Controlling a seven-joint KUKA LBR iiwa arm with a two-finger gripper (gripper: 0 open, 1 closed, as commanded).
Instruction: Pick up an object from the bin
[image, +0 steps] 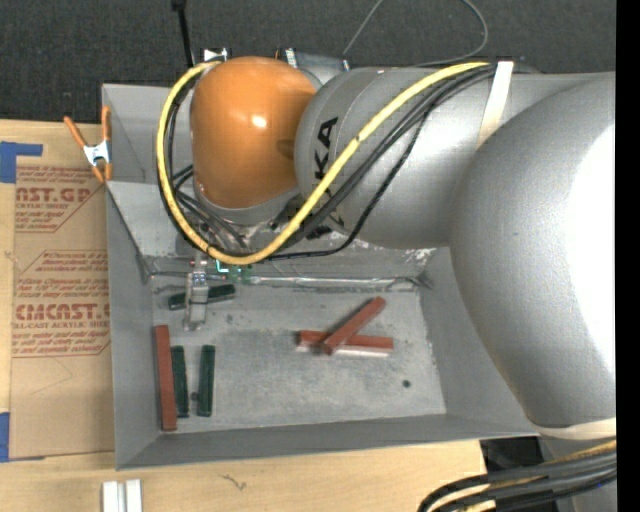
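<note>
The gripper (197, 300) is positioned in the upper-left part of the grey bin (300, 395), over a short dark green stick (216, 293) lying flat there. Whether it is open or closed cannot be told. Nearby, a long red stick (163, 378) is laid beside two green sticks (192, 381).

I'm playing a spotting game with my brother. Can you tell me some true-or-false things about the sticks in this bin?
1. Two green sticks lie side by side near the left wall of the bin. True.
2. The long brown stick lies to the right of the green sticks. False: it lies to their left, next to the wall.
3. The two red sticks in the middle touch each other. True.
4. The gripper hangs over the two red sticks. False: it is over the bin's back left part, above the green sticks in the picture.
</note>
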